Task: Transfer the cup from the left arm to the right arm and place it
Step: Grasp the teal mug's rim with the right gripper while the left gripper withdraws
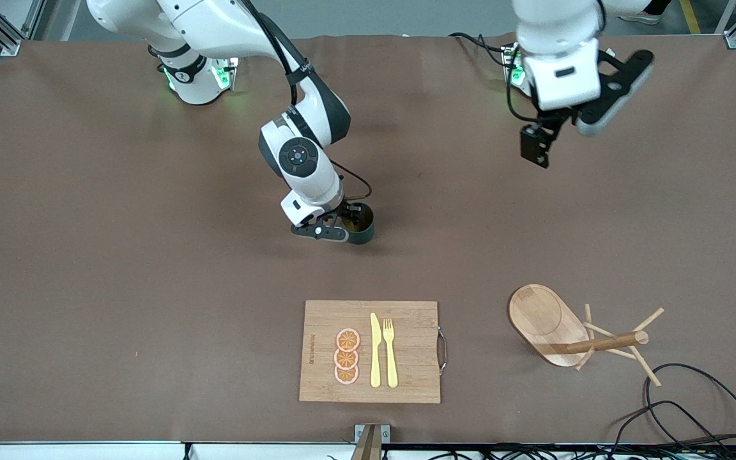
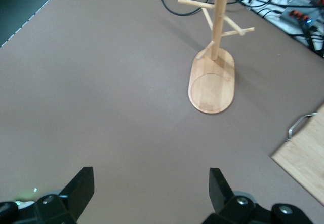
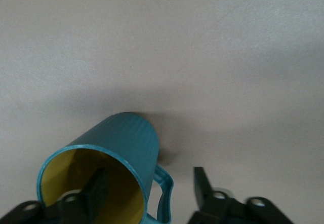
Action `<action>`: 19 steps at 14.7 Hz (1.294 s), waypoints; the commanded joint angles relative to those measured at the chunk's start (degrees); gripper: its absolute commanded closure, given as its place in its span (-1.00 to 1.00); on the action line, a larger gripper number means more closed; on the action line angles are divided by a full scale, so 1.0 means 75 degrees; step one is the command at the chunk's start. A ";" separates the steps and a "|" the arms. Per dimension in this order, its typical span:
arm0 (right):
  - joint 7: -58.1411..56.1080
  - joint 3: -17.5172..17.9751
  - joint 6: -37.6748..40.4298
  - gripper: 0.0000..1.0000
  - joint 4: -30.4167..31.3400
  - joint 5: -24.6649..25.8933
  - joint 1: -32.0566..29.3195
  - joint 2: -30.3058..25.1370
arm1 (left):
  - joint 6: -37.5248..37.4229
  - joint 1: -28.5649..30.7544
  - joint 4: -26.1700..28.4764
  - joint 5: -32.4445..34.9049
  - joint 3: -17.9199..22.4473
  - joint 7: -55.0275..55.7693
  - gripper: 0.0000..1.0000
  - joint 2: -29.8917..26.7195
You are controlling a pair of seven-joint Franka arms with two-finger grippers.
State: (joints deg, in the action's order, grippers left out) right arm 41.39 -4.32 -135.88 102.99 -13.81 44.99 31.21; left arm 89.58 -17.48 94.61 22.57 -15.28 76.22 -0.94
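- The right gripper (image 1: 347,225) is low at the middle of the worktop, arm bent down, jaws apart.
- The left gripper (image 2: 152,193) is moving up high, jaws wide open, holding nothing.

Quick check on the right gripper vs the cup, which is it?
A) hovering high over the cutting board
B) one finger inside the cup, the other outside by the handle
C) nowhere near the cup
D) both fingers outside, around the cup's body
B: in the right wrist view one finger sits inside the cup against its yellow inner wall, the other outside beside the handle; right gripper is at the cup.
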 commanded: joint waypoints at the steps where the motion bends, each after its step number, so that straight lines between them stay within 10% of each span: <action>1: 0.0024 -0.0069 -0.0083 -0.01 0.0073 -0.0174 0.0119 -0.0060 | 0.0009 0.0489 -0.0181 -0.0150 -0.0061 -0.0726 -1.00 0.0277; 6: 0.0001 -0.0069 -0.0059 0.95 0.0062 -0.0162 0.0107 -0.0072 | 0.0009 0.1298 -0.0192 -0.0220 -0.0061 -0.1759 -1.00 0.0617; 19: -0.3826 -0.0924 0.1992 0.99 -0.0735 0.0705 -0.2304 -0.0681 | -0.0003 0.1907 -0.0872 -0.0571 -0.0049 -0.4114 -1.00 0.0700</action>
State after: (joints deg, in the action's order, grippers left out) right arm 18.54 -12.29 -121.43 96.37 -9.04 32.25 27.39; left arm 90.02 -4.95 90.02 20.04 -15.25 49.00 3.82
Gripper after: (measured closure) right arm 0.965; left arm 0.000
